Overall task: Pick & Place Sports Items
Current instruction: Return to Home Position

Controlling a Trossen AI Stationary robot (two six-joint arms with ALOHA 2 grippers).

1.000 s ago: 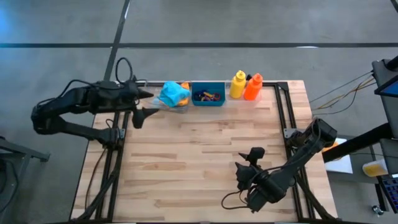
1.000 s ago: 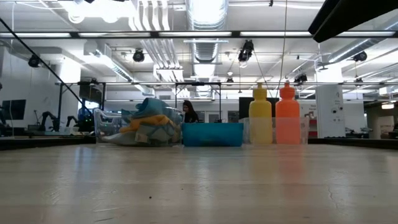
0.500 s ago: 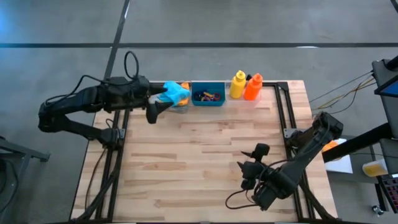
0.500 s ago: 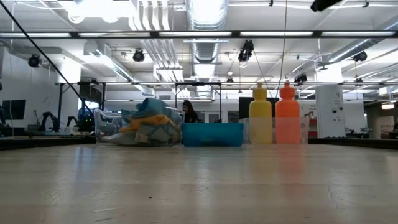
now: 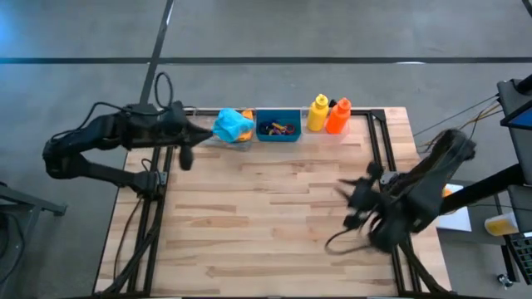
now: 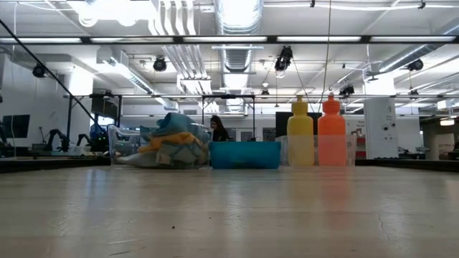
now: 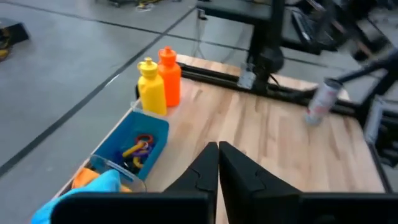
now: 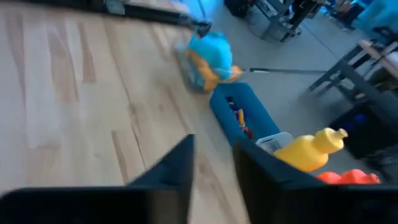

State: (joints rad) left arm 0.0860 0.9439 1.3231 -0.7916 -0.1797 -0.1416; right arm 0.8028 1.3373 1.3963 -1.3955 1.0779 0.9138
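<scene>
Right arm (image 5: 420, 191) motion-smeared in high view; right gripper (image 5: 357, 198) outline unreadable there. In right wrist view cloth pile (image 8: 208, 56), teal bin (image 8: 227, 121), yellow bottle (image 8: 308, 152) smeared; orange bottle (image 8: 348, 178) partly hidden by gripper body. Rings (image 5: 278, 129) small from above but can be sorted by colour; in low view bin wall hides them. Left gripper (image 7: 217, 165) body covers part of cloth pile in left wrist view.

A robotics lab in an open industrial hall: the low view shows bare ceiling ducts (image 6: 237, 18) and pipes (image 6: 172, 29), rows of strip lights (image 6: 107, 8), what look like other small robot arms (image 6: 54, 136) far off, and a person (image 6: 217, 129) seated at the back. From above, a butcher-block table (image 5: 274, 208) on a black frame (image 5: 378, 149) stands on a grey concrete floor (image 5: 332, 33), with cables (image 5: 465, 112) trailing beside it
</scene>
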